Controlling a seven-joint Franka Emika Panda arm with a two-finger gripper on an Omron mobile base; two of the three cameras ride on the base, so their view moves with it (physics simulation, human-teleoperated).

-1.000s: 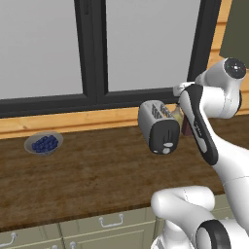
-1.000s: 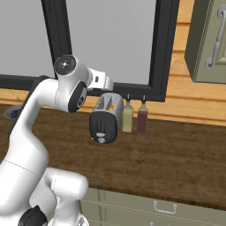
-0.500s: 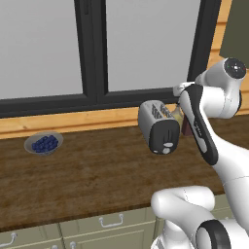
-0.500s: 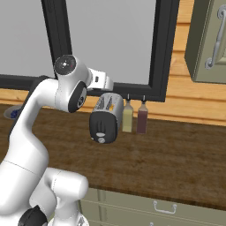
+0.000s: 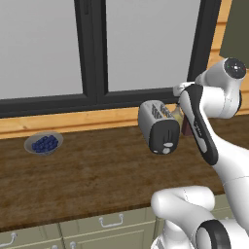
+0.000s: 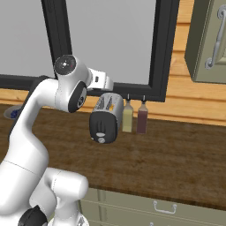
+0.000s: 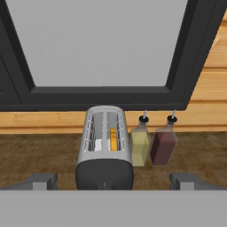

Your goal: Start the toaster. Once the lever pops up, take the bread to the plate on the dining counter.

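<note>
Dark wood counter runs under a black-framed window. At the hand view's bottom centre stands the toaster, bread sunk in its right slot, two bottles just beside it on the right. The gripper is spread wide, holding nothing. A bowl of berries sits at centre left of the left base view.

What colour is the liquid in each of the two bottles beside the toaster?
One bottle is pale yellow-green, the other bottle dark reddish-brown; clearest in the hand view.
</note>
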